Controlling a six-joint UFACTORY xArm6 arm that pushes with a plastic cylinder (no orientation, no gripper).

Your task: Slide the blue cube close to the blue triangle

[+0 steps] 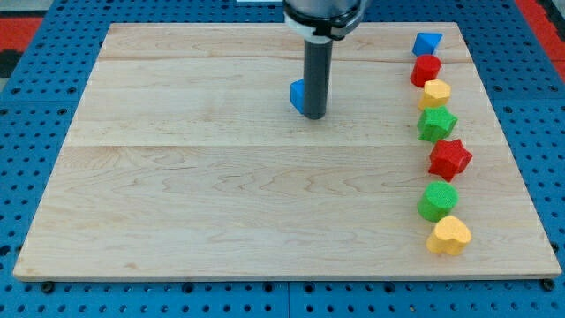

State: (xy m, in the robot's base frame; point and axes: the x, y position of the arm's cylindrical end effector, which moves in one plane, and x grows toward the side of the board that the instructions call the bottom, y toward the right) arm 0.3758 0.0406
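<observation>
1. The blue cube (pixel 298 95), smooth and half hidden, sits near the wooden board's (pixel 221 203) top middle, touching my tip (pixel 314 116) on its left.
2. My dark cylindrical rod has no jaws.
3. The blue triangle (pixel 427 42) lies far right of the cube, heading a column: red cylinder (pixel 425 70), yellow block (pixel 435 92), green star (pixel 436 124).

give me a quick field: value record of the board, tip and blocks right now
surface: wooden board on blue pegboard
my tip: touching the right side of the blue cube, which it partly hides
blue triangle: top of a column along the view's right
column below it, top to bottom: red block, yellow block, green star, red star, green block, yellow heart
task state: cube well apart from triangle
</observation>
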